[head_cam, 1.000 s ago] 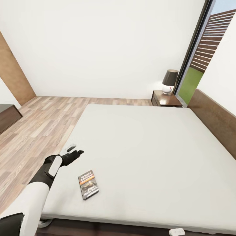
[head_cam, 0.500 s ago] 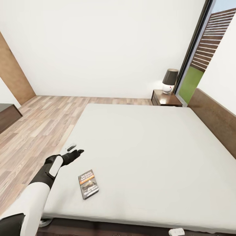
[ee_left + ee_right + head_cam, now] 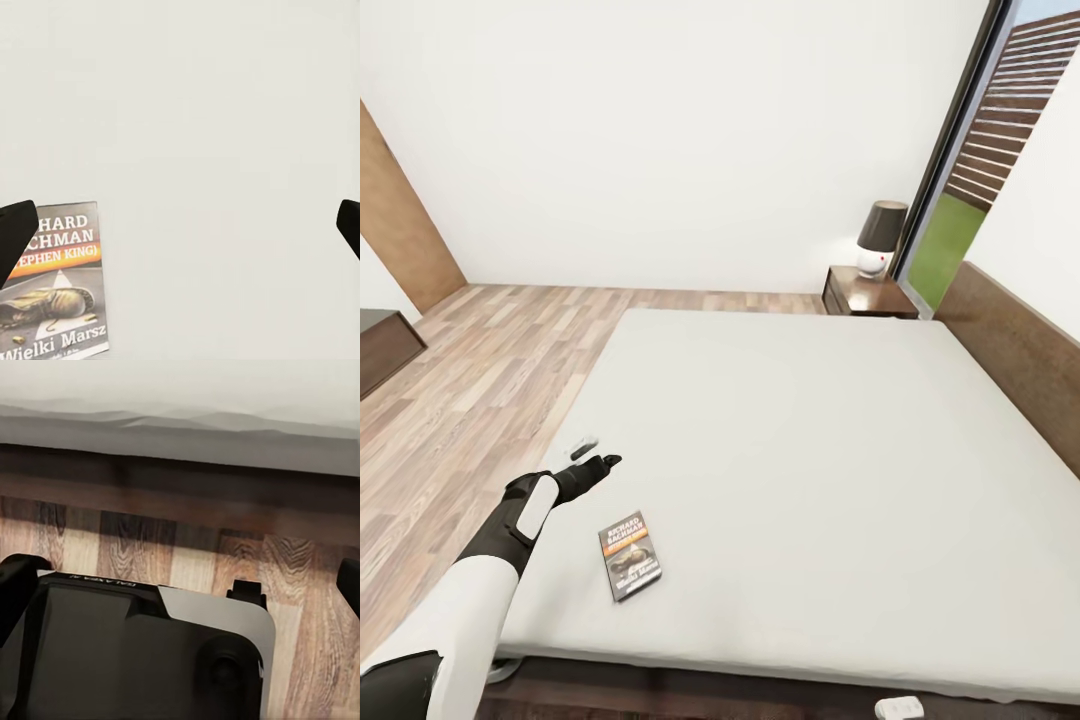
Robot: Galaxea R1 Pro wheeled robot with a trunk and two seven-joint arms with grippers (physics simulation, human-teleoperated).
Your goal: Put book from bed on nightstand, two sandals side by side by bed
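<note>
On pale bed (image 3: 840,450), small book (image 3: 630,556)

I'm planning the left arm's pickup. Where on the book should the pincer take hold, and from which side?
The book lies flat, cover up, on the bed near its foot edge. Probably best to come straight down with the open left pincer and pinch across the narrow width, mid-length; the soft mattress may let fingers get under.

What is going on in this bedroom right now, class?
A two-armed robot stands at the side of the bed. Its left gripper hovers open above the mattress, just beside the book, which lies flat and untouched. The nightstand with a lamp waits at the far corner by the window.
</note>
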